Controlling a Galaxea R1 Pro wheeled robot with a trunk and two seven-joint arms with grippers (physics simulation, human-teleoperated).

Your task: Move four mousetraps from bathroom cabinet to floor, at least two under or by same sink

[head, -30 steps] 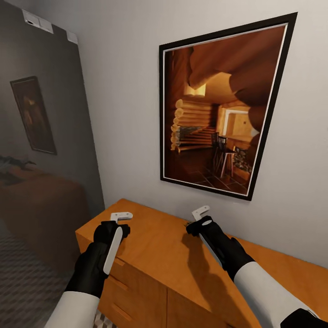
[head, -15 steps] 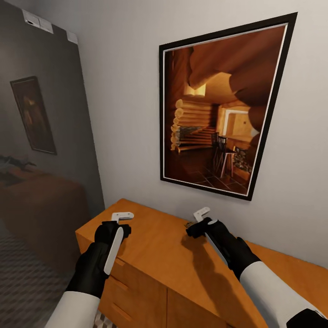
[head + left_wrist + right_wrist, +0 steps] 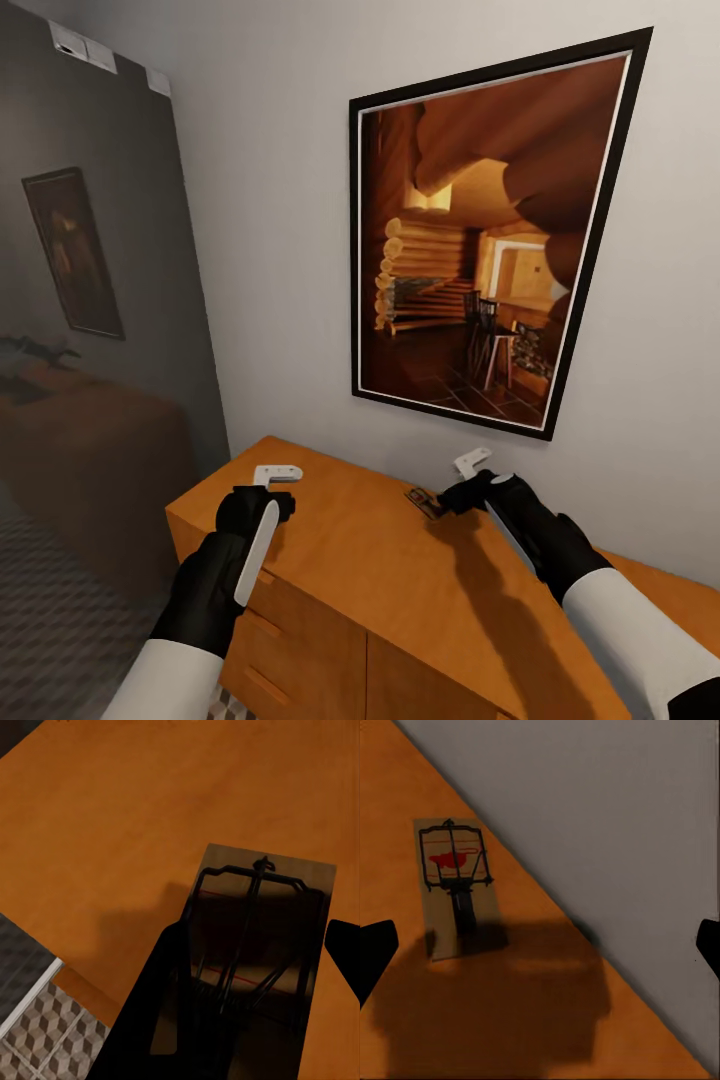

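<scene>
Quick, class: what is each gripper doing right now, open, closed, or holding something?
Left gripper: shut on a mousetrap over the cabinet.
Right gripper: open, empty, near another mousetrap.

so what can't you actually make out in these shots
- Mousetrap count: head view shows one mousetrap on the cabinet, partly behind the right tool. The left wrist view shows a second trap; any others are not seen.
- Left tool: whether it touches that trap; its dark fingers cover the near end.
- Sink and most floor: outside the frames.
</scene>
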